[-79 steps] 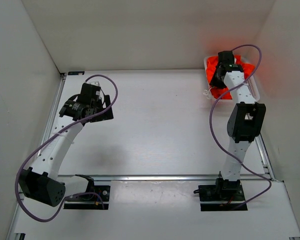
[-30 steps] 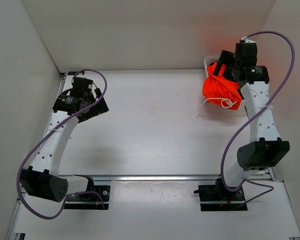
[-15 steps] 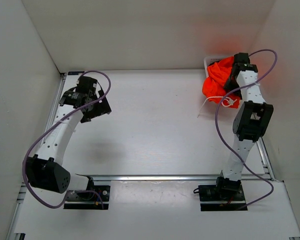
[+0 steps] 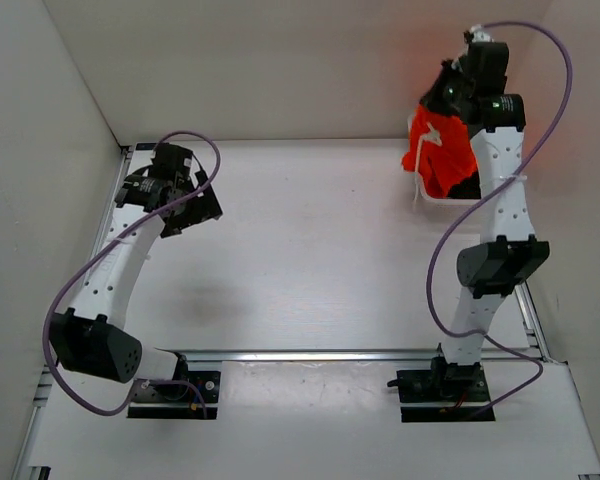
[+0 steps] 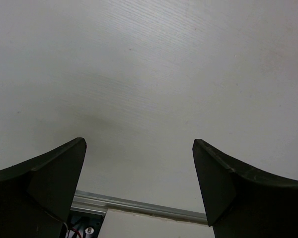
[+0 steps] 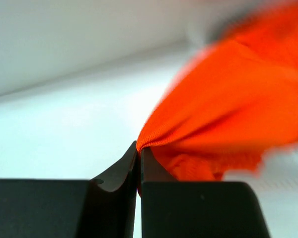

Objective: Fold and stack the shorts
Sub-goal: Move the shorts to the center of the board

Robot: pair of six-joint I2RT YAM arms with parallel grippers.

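Note:
The shorts [image 4: 438,152] are a bunched orange-red bundle hanging off the table at the back right, with a white drawstring [image 4: 420,190] dangling below. My right gripper [image 4: 446,108] is above them, shut on a fold of the fabric. In the right wrist view the jaws [image 6: 139,148] pinch the edge of the shorts [image 6: 228,114], which trail off to the right. My left gripper [image 4: 198,208] hovers over the left side of the table, open and holding nothing. The left wrist view shows only bare table between its wide-apart fingers [image 5: 139,144].
A white basket [image 4: 448,201] sits at the back right corner, mostly hidden behind the shorts and the right arm. White walls close in the table at the back and both sides. A metal rail [image 5: 149,208] runs along the table's near edge.
My right gripper has closed on the shorts and lifted them up and back, off the table. The left arm has barely shifted and stays open.

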